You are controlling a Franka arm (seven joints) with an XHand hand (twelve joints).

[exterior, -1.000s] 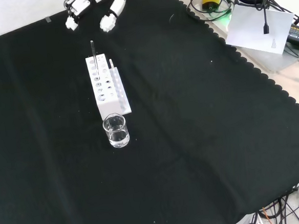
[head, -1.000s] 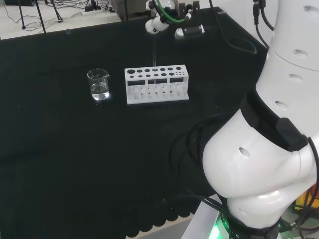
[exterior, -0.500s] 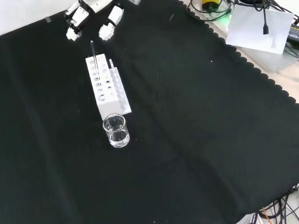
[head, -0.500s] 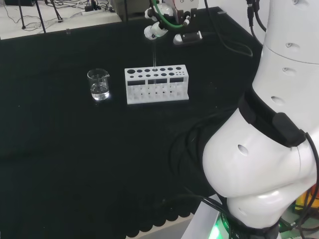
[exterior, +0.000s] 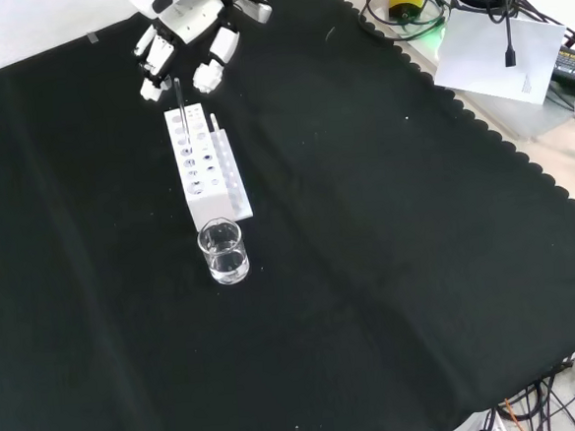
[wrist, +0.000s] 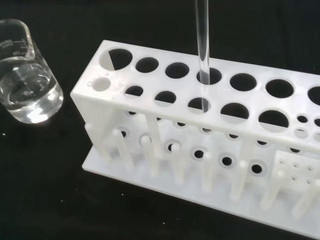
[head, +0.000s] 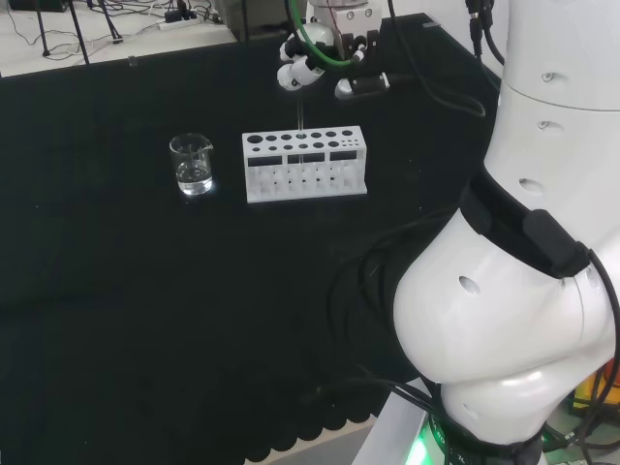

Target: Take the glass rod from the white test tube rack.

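The desk is covered with black cloth; its scalloped edge runs along the right of the front view, with cables and paper beyond it. Most of the cloth lies bare. The white rack stands near the far side, a beaker holding clear liquid just beside one end. The glass rod stands upright in a rack hole. The hand hovers above the rod top, fingers relaxed and spread, holding nothing.
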